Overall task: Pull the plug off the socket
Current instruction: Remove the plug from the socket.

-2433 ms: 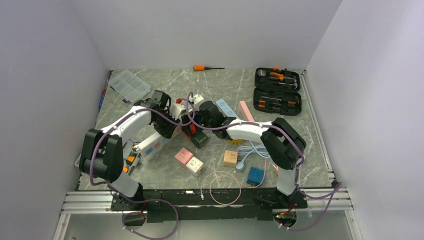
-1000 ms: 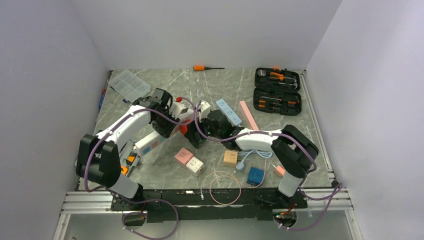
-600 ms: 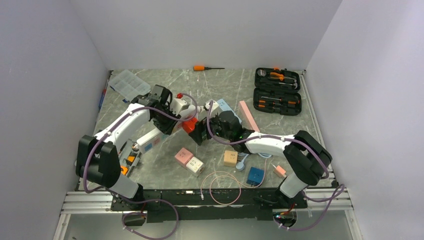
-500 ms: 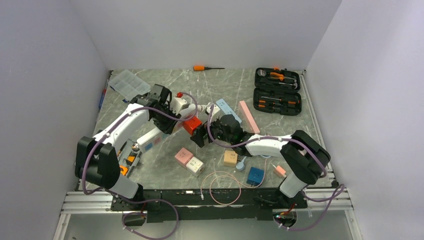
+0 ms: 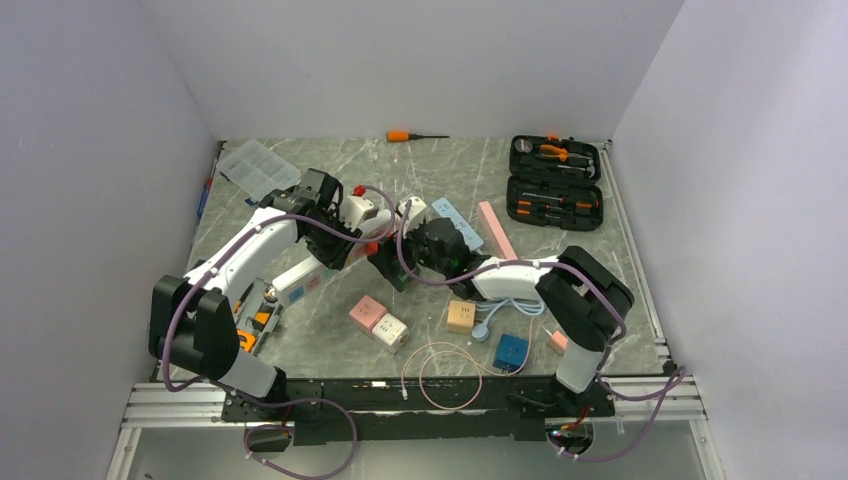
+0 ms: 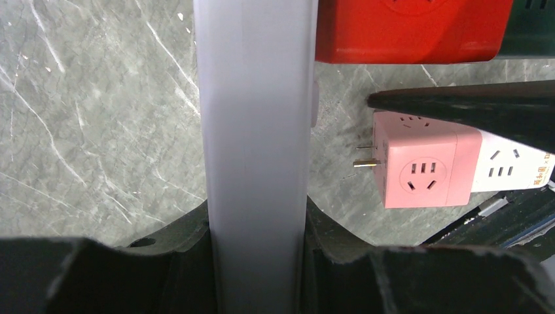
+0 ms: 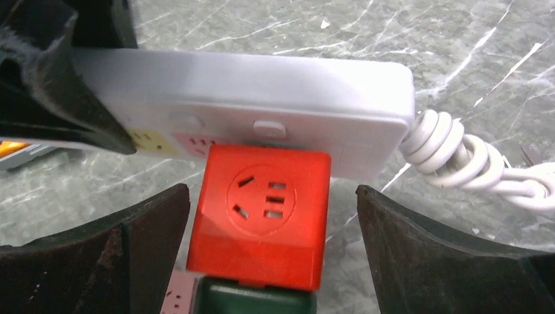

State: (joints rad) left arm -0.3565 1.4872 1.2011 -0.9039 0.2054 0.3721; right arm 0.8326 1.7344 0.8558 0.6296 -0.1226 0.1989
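My left gripper (image 6: 257,229) clamping white power strip (image 6: 255,118), red plug (image 7: 262,216) on strip's side, right gripper (image 7: 271,196) wide astride it

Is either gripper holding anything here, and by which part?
The left gripper clamps the power strip across its narrow body. The right gripper holds nothing: it is open, straddling the red plug.

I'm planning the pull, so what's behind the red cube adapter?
The white power strip, close against it. Whether its prongs sit in a socket is hidden by the red cube itself.
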